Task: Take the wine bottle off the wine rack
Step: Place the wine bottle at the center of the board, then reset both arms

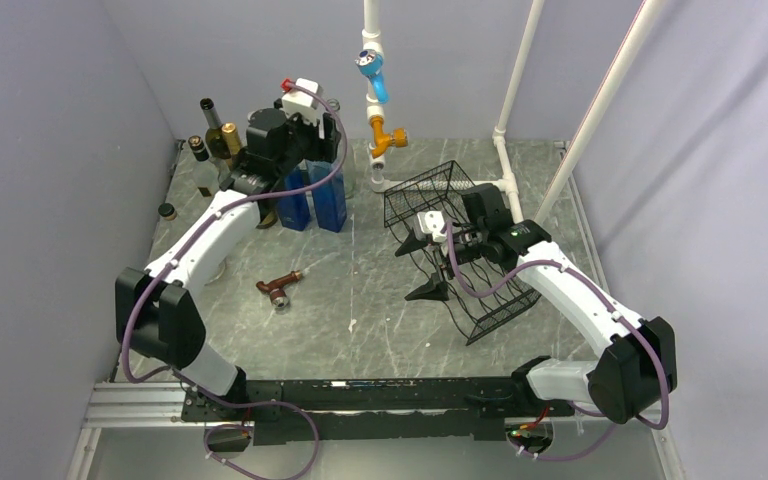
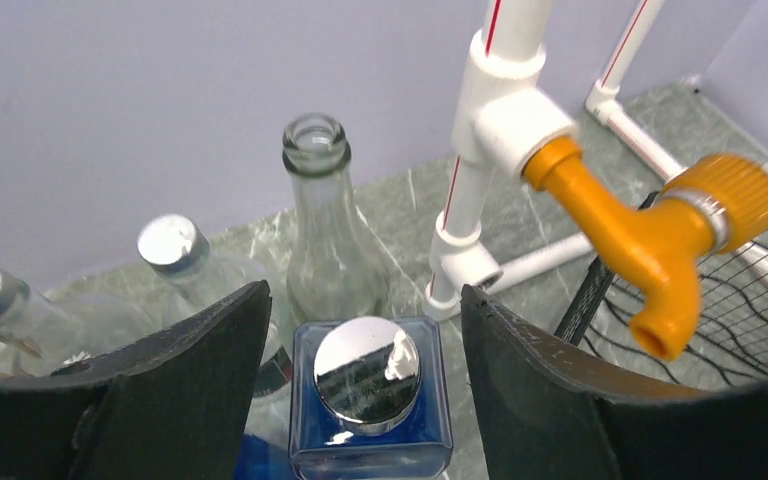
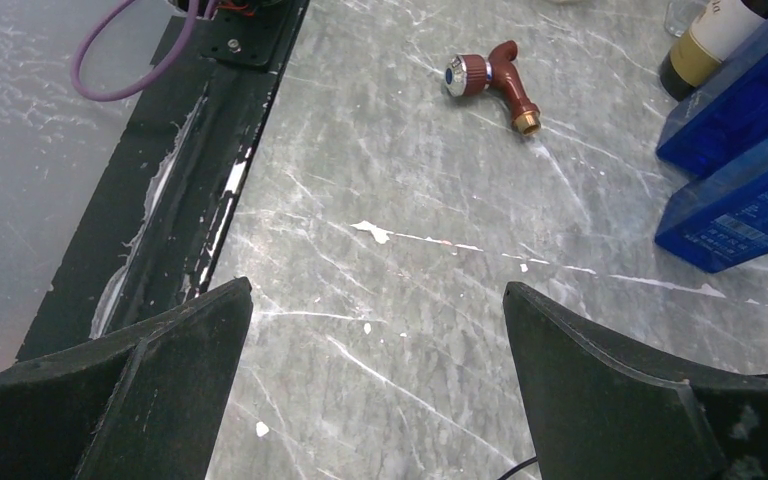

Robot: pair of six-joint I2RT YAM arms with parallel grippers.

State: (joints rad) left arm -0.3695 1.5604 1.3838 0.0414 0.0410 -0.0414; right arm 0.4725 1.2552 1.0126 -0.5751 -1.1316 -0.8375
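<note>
The black wire-mesh wine rack [image 1: 430, 190] lies tilted at the right of the table, and its edge shows in the left wrist view [image 2: 720, 330]. I see no bottle in its visible tiers. Dark wine bottles with gold foil tops [image 1: 228, 138] stand at the back left. One dark bottle with a cream label [image 3: 705, 40] stands to the left of two blue square bottles [image 1: 328, 200]. My left gripper [image 1: 300, 170] [image 2: 363, 300] is open, with its jaws either side of a blue bottle's chrome cap [image 2: 368, 373]. My right gripper [image 1: 418, 268] [image 3: 376, 290] is open and empty over bare table beside the rack.
A white pipe frame [image 1: 505, 130] stands at the back with a blue tap [image 1: 372, 72] and an orange tap [image 1: 385, 135] [image 2: 680, 230]. Clear glass bottles [image 2: 325, 230] stand behind the blue ones. A brown tap lies mid-table.
</note>
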